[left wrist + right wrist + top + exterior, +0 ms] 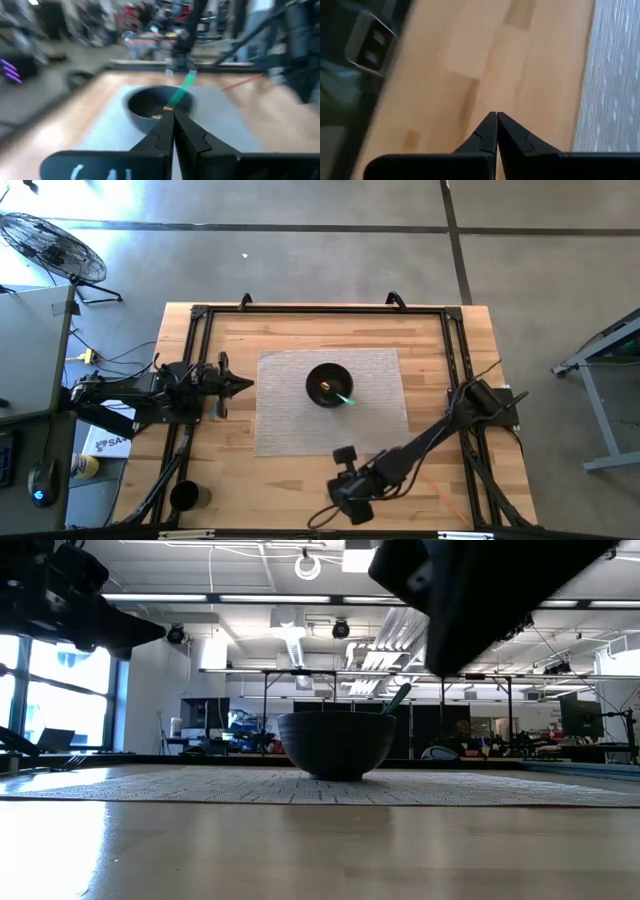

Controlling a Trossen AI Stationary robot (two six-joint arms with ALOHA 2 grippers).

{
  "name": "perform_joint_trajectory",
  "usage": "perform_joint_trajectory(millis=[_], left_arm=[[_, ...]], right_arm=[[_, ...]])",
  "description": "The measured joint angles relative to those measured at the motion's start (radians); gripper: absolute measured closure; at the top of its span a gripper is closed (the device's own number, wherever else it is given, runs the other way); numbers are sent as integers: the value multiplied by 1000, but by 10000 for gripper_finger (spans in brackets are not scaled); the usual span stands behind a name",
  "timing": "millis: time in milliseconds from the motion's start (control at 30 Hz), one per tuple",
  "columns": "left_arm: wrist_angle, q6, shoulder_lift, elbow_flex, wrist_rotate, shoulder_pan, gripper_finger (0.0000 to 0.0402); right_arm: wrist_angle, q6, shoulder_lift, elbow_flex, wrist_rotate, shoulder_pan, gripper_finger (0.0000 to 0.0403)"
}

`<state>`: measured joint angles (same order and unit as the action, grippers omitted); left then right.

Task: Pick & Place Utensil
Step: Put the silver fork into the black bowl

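Observation:
A dark bowl (328,384) stands on the grey placemat (290,425) at the table's middle. A green-handled utensil (346,397) rests in the bowl, its handle leaning over the rim toward the right; it also shows in the left wrist view (181,90) and the low view (396,700). My left gripper (246,384) is shut and empty, raised above the table left of the mat, pointing at the bowl. My right gripper (345,510) is shut and empty, above the bare wood near the table's near edge.
A black cup (184,497) stands at the near left corner of the table. A black metal frame (320,310) runs along the table's far, left and right sides. Bare wood (240,490) lies between the mat and the near edge.

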<state>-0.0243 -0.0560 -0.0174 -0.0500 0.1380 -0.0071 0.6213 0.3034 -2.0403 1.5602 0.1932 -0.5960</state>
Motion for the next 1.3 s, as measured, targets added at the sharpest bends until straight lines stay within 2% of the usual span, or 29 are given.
perform_joint_trajectory(millis=[67,233,300,400,433,567,667,833,1000,1100,1200,1300], left_arm=[[31,-70,0,0,56,0,393],[11,-91,0,0,116,0,393],[19,21,0,0,85,0,393],[77,399,0,0,-77,0,393],[97,462,0,0,-117,0,393],[134,505,0,0,-169,0,393],[132,552,0,0,-153,0,393],[231,646,-23,0,-129,0,393],[319,666,-99,-2,-122,0,400],[299,674,-174,-20,-84,0,400],[247,730,-261,-64,-89,0,401],[88,781,-329,-170,-131,0,401]], right_arm=[[1,33,0,-20,19,-10,398],[-11,59,0,-57,101,-37,398],[-16,65,0,-59,130,-46,401],[-26,89,0,-59,196,-56,400],[-34,89,0,-59,221,-58,399],[-71,67,0,-59,299,-69,400],[-91,57,0,-59,309,-69,401],[-109,60,0,-59,319,-72,398],[-130,59,0,-59,341,-88,401],[-139,70,0,-58,346,-99,398],[-142,73,0,-58,357,-109,400],[-141,80,0,-58,357,-113,401]])
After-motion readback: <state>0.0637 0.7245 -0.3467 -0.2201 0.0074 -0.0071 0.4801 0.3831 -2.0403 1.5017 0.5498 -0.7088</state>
